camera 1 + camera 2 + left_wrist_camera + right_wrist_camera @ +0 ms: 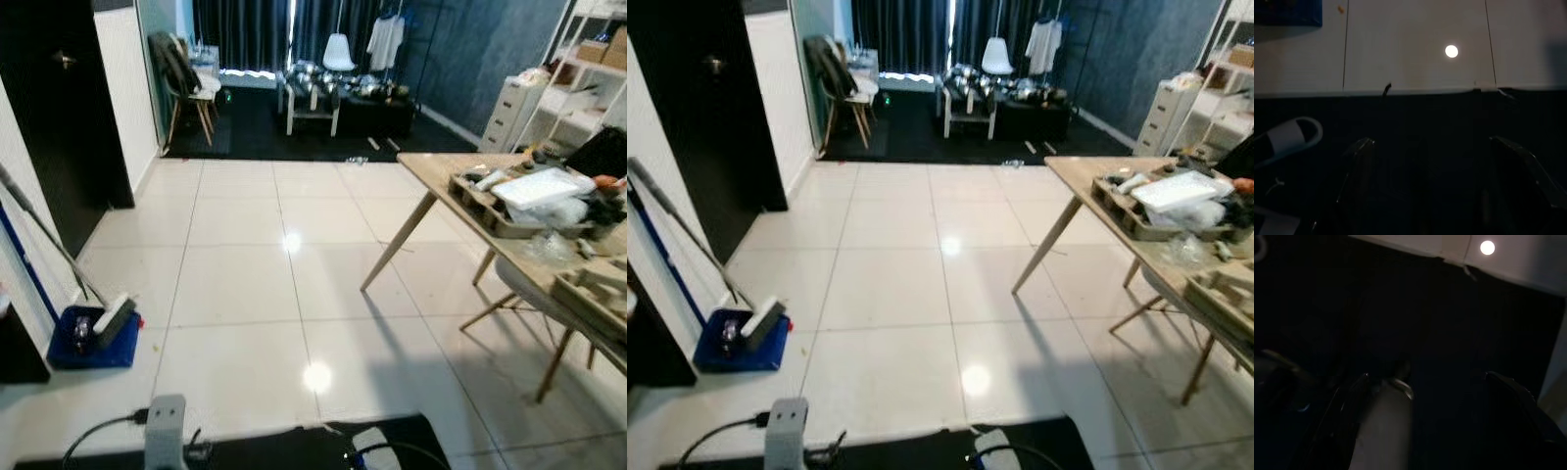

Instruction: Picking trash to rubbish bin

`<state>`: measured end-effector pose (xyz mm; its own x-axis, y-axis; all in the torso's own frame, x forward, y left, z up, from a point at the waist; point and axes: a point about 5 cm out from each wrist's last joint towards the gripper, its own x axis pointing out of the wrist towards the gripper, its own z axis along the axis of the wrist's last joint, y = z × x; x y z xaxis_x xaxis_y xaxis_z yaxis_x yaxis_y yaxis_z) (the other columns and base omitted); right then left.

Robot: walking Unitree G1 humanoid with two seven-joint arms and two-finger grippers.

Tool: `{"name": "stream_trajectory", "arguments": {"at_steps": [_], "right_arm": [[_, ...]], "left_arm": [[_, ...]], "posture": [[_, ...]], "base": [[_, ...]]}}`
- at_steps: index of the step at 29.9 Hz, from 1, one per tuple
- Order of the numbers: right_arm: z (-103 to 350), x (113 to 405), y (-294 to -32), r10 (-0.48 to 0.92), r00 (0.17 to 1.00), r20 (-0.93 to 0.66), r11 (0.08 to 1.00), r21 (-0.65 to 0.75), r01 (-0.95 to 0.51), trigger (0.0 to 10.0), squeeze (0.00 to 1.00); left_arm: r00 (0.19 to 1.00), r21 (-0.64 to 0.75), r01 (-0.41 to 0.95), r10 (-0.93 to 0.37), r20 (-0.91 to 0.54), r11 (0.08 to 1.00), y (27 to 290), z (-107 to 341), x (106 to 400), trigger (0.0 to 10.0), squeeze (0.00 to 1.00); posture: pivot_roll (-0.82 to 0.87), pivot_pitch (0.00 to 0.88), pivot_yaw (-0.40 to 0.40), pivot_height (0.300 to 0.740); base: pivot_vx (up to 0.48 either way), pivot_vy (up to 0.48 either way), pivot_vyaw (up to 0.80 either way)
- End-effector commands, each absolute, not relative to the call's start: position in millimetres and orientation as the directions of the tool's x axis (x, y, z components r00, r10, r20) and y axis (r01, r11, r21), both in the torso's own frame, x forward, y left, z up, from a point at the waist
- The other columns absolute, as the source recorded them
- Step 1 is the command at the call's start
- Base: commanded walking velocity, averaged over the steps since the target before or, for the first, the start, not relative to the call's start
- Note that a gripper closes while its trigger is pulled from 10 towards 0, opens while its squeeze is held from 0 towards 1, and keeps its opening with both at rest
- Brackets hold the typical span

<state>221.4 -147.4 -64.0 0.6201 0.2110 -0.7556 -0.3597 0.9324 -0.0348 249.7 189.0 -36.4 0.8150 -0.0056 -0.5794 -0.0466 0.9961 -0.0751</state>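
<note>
Small pieces of trash point(356, 159) lie far ahead at the edge of the dark carpet. A tiny orange scrap point(1340, 8) sits on the floor beside the blue dustpan point(93, 338). I cannot make out a rubbish bin. Both arms hang low in the shade over my dark base point(294, 450). In its dim wrist view my left gripper point(1435, 161) is open with nothing between its fingers. My right gripper point(1430, 396) is also open, and a pale rounded shape point(1383, 426) that I cannot identify lies by one finger.
A wooden table point(441, 176) loaded with trays and clutter stands on the right, with a chair point(529, 294) under it. A long-handled broom point(44, 235) leans at the left wall by the dustpan. Chairs point(191, 93) and a small table point(313, 98) stand far back on the carpet.
</note>
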Motion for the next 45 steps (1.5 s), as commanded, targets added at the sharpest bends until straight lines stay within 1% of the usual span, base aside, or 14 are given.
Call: {"name": "stream_trajectory", "arguments": {"at_steps": [1,5,17,23,40,41,42,45], "right_arm": [[-67.2,217.0,-153.3,0.178,0.607,-0.775,0.937,-0.054,-0.344,10.0,0.00],[-67.4,216.9,-156.5,0.159,0.605,-0.780,0.945,-0.056,-0.321,10.0,0.00],[-68.3,215.2,-164.2,0.124,0.608,-0.784,0.959,-0.061,-0.276,10.0,0.00],[-69.1,213.4,-171.2,0.086,0.611,-0.787,0.976,-0.058,-0.211,10.0,0.00],[-70.8,210.4,-172.7,0.075,0.605,-0.792,0.979,-0.059,-0.197,10.0,0.00],[-71.7,208.9,-172.2,0.080,0.598,-0.797,0.976,-0.060,-0.211,10.0,0.00],[-72.2,208.0,-172.0,0.083,0.595,-0.799,0.975,-0.059,-0.214,10.0,0.00],[-72.7,207.1,-172.1,0.083,0.593,-0.801,0.975,-0.057,-0.213,10.0,0.00]], "left_arm": [[0.803,-0.076,-0.039,-0.013,-0.595,0.996,187.1,-39.5,246.4,10.0,0.19],[0.801,-0.074,-0.028,-0.022,-0.598,0.997,186.7,-39.9,245.9,10.0,0.18],[0.779,-0.046,0.043,-0.062,-0.624,0.998,183.0,-42.2,244.8,10.0,0.19],[0.756,-0.026,0.092,-0.087,-0.649,0.995,183.4,-45.1,241.4,10.0,0.19],[0.729,-0.013,0.131,-0.105,-0.676,0.991,184.2,-50.1,234.3,10.0,0.18],[0.718,-0.016,0.138,-0.112,-0.687,0.990,183.1,-52.6,231.1,10.0,0.05],[0.711,-0.014,0.144,-0.113,-0.694,0.989,182.6,-53.9,229.5,10.0,0.03],[0.705,-0.002,0.159,-0.114,-0.700,0.987,182.1,-55.3,227.4,10.0,0.02]], "posture": [[0.05,0.056,-0.063,0.740],[0.05,0.057,-0.060,0.740],[0.05,0.060,-0.057,0.740],[0.05,0.058,-0.051,0.740],[0.05,0.062,-0.049,0.740],[0.05,0.063,-0.048,0.740],[0.05,0.063,-0.048,0.740],[0.05,0.064,-0.048,0.740]], "base": [[0.401,0.000,0.00],[0.401,0.000,-0.10],[0.399,0.000,-0.80],[0.384,0.000,-0.80],[0.360,0.000,-0.80],[0.000,0.000,0.00],[0.000,0.000,0.00],[0.000,0.000,0.00]]}}
